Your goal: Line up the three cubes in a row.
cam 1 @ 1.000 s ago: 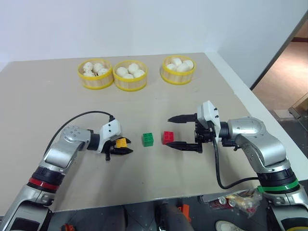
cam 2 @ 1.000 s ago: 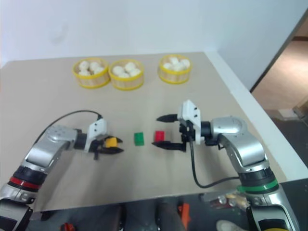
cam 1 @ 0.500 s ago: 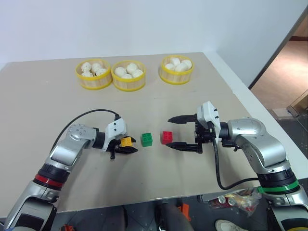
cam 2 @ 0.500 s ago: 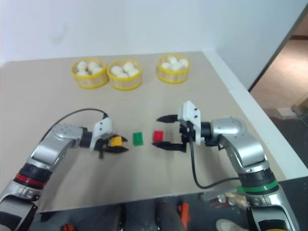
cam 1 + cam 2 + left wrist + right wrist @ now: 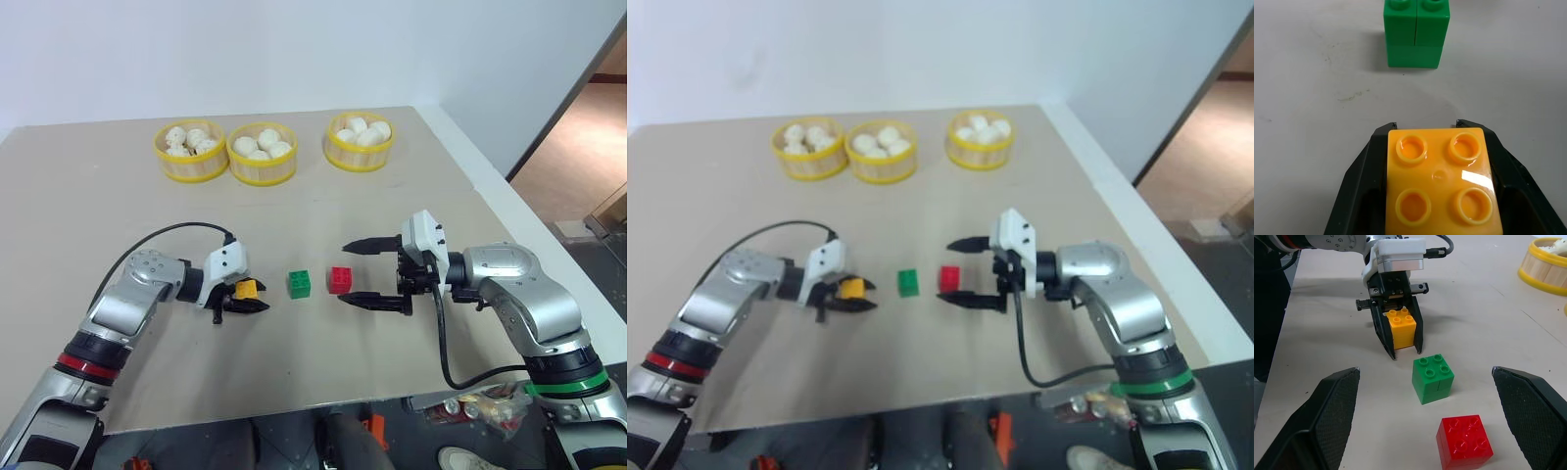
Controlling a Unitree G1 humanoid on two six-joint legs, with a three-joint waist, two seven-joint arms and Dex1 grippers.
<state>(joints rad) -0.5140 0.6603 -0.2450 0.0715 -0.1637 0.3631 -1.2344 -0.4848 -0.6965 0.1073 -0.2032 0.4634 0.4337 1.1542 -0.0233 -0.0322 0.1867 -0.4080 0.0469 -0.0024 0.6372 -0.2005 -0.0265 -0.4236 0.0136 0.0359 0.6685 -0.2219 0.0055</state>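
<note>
Left wrist view, yellow-orange cube [image 5: 1439, 188] seemingly clamped between fingers [image 5: 1355, 180]

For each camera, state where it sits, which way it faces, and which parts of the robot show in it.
Head views: from the head, facing forward and down over the table, both arms showing.
Left wrist view: along the left hand, shut on the yellow cube, facing the green cube.
Right wrist view: between the open right hand's fingers, facing the red cube and the left hand.
Both wrist views share the yellow and green cubes.
</note>
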